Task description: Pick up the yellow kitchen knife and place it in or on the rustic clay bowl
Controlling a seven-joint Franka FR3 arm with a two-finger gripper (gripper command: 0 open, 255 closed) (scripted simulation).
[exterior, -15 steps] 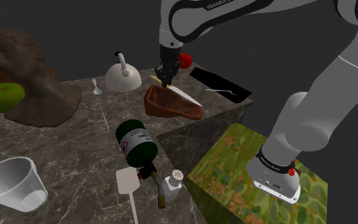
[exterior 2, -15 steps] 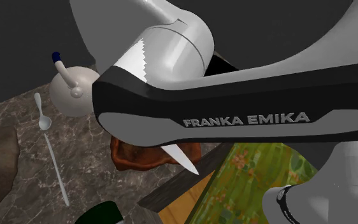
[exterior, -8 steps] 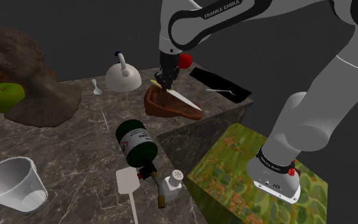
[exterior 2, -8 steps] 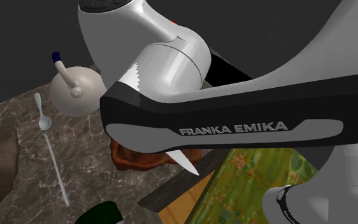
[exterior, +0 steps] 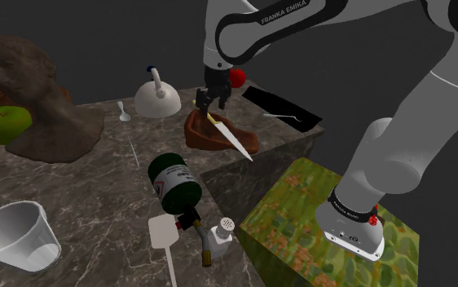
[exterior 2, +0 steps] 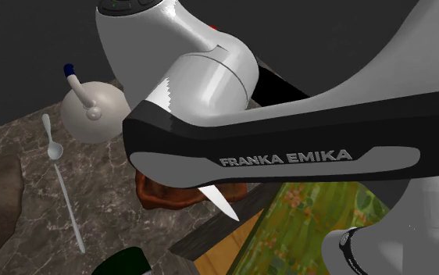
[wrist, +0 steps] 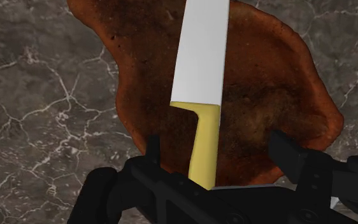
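Yellow-handled kitchen knife with a white blade (wrist: 200, 95) sits directly under the black two-finger gripper (wrist: 217, 149). In the wrist view the jaws are spread wide, one on each side of the handle, clear of it, so nothing is pinched. The knife's long axis runs straight away from the gripper, handle end nearest and blade pointing outward. It lies across the reddish-brown rough clay bowl (wrist: 267, 83). In the shoulder view the gripper (exterior: 209, 102) hovers just above the bowl (exterior: 199, 134), and the blade (exterior: 234, 142) sticks out past the rim toward that view's lower right. Grey veined marble counter (wrist: 44, 95) lies beyond. Judgement: the placement looks done. The only risk is the overhanging blade tipping out, so retract straight up.
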